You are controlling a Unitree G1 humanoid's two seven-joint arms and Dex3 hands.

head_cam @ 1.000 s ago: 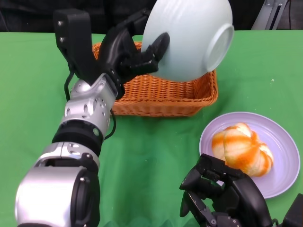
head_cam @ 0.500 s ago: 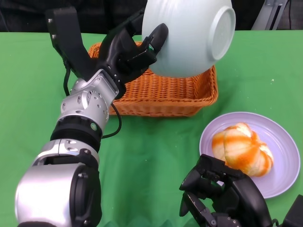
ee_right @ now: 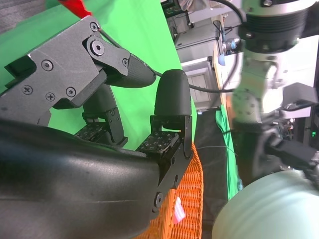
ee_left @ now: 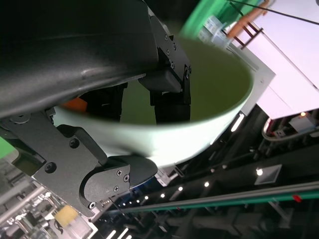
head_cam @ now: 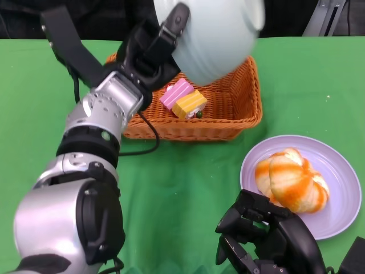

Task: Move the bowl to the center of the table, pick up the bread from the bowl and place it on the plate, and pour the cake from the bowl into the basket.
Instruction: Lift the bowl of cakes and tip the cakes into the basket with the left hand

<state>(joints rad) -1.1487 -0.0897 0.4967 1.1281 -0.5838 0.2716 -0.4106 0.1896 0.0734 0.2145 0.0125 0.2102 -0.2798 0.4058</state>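
My left hand [head_cam: 149,52] grips the bowl [head_cam: 214,34] by its rim, upended above the far side of the basket [head_cam: 228,117], while the cake [head_cam: 183,100] lies at the near side. My right hand [head_cam: 268,240] rests near me, fingers loosely apart and holding nothing, beside the plate [head_cam: 342,171] with the bread [head_cam: 292,180]. I worry the tipped bowl could slip from that rim grip and fall onto the basket.

I am working in what looks like a lab or robotics test room: the tabletop [head_cam: 319,80] wears a plain green cloth, grey equipment cabinets [ee_right: 199,74] with cables stand past its edge, and ceiling strip lights [ee_left: 234,122] run overhead.
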